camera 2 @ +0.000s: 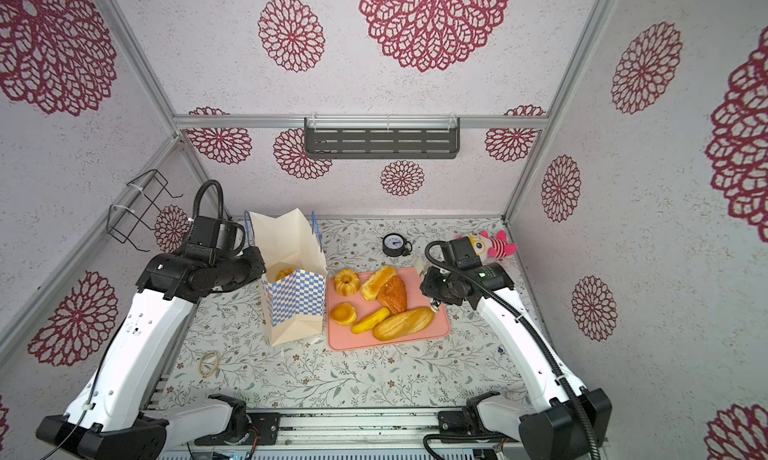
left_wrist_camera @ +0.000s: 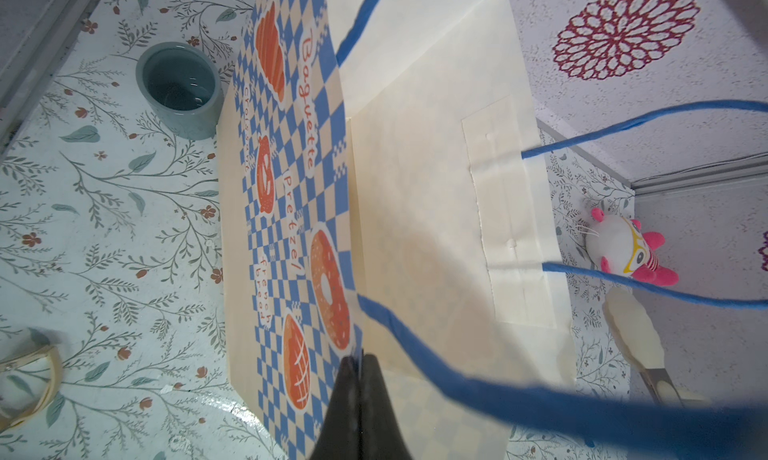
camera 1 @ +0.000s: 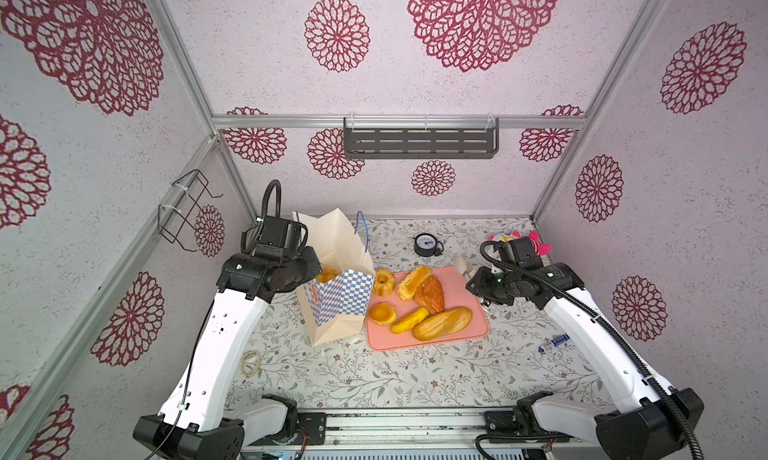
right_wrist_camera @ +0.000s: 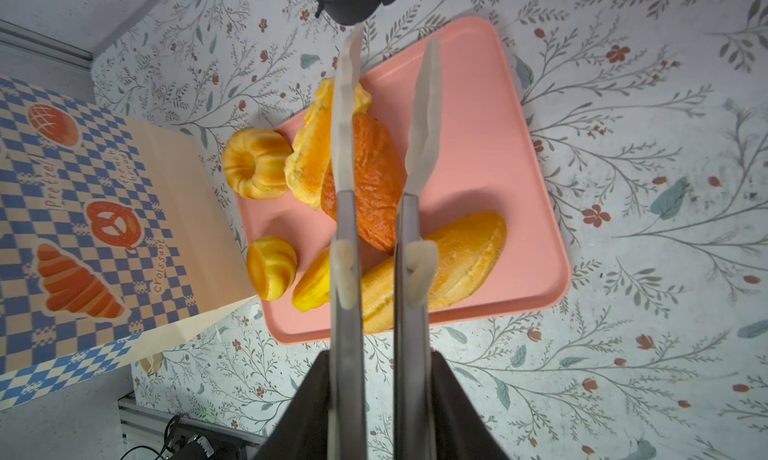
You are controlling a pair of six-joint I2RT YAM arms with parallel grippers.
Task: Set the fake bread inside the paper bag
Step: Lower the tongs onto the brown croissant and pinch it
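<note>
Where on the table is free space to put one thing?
Free: the near strip in front of the pink tray; behind it, beside the clock. Crowded: the tray's half next to the paper bag, packed with fake bread.

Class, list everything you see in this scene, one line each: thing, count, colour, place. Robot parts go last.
paper bag: one, cream with blue checks, left of the tray.
tray: one, pink, mid-table.
bread: six, yellow to brown, on the tray; one more inside the bag.
tongs: one, steel, above the tray.
clock: one, black, behind the tray.
plush toy: one, pink and white, far right corner.
cup: one, teal, beside the bag.
rubber band: one, tan, near left.
shelf: one, grey, back wall.
left gripper: black, shut on the bag's rim.
right gripper: black, part open, holding the tongs.
</note>
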